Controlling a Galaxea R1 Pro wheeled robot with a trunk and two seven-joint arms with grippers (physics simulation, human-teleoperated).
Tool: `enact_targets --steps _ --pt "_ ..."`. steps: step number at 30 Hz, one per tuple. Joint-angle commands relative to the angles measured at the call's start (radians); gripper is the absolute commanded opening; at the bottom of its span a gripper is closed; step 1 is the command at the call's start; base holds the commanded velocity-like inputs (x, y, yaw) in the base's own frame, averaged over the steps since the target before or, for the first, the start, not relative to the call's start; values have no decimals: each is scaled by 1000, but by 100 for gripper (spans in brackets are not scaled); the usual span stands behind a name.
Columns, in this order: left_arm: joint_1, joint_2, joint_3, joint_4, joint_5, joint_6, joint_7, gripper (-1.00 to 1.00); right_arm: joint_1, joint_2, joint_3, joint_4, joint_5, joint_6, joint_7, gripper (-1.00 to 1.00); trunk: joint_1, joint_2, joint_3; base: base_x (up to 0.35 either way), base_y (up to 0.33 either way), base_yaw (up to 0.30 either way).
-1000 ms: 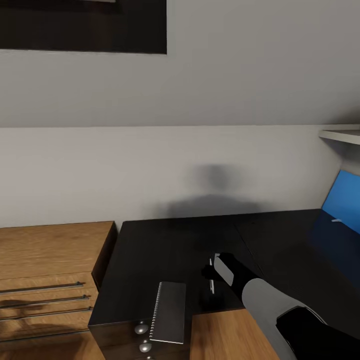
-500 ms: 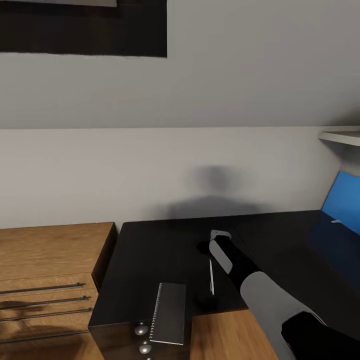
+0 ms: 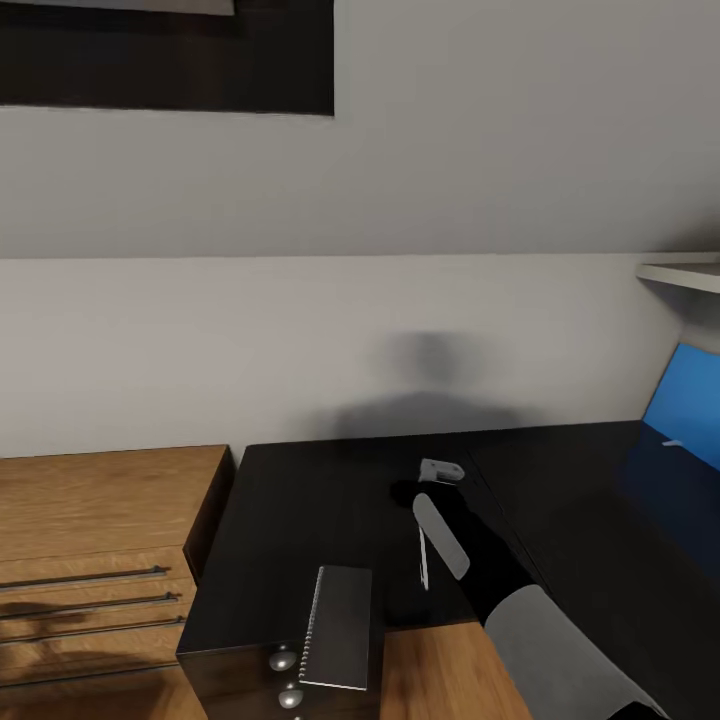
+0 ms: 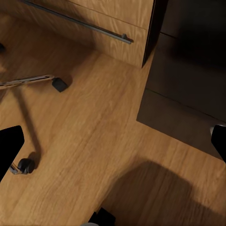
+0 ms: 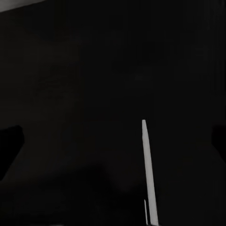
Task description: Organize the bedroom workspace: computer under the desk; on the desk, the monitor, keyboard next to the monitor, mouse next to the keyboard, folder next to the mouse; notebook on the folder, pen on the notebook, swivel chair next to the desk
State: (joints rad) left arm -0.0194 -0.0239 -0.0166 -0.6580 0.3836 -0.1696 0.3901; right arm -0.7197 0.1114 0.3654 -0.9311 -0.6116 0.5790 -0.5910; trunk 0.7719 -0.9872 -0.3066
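Note:
The glossy black desk [image 3: 330, 500] fills the lower middle of the head view. A slim white pen [image 3: 423, 560] [image 5: 148, 174] lies flat on it, held by nothing. My right gripper [image 3: 405, 493] [image 5: 113, 141] hovers over the desk just beyond the pen, open, its dark fingers [image 5: 10, 146] wide apart. A grey notebook [image 3: 340, 625] rests at the desk's front edge above the drawer knobs. The monitor's blue screen [image 3: 685, 405] shows at the right edge. My left gripper [image 4: 113, 141] is open above the wood floor, near the swivel chair's chrome leg [image 4: 28, 81] and castor [image 4: 23, 165].
A light wooden dresser [image 3: 100, 520] with long bar handles [image 4: 80, 21] stands against the desk's left side. The dark drawer unit [image 4: 188, 94] stands on the floor beside it. A sloped grey wall with a dark skylight [image 3: 165, 50] rises behind, and a pale shelf [image 3: 685, 272] juts in at the right.
My right gripper has drawn away from the pen, farther over the desk toward the wall. The pen stays lying where it was. The notebook has not moved.

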Motion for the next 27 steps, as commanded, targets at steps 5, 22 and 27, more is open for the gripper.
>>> enact_targets --steps 5,22,27 --pt "-1 -1 -2 0 8 -5 1 100 1 16 3 -9 -11 1 -51 100 0 -1 -1 0 0 0" --pt "-1 1 -5 3 8 -4 1 100 2 21 3 -9 -11 -4 -58 100 0 -1 7 -280 0 199" --pt "-1 1 -5 3 9 -4 1 100 2 21 3 -9 -11 -4 -58 100 0 -1 7 -338 0 278"
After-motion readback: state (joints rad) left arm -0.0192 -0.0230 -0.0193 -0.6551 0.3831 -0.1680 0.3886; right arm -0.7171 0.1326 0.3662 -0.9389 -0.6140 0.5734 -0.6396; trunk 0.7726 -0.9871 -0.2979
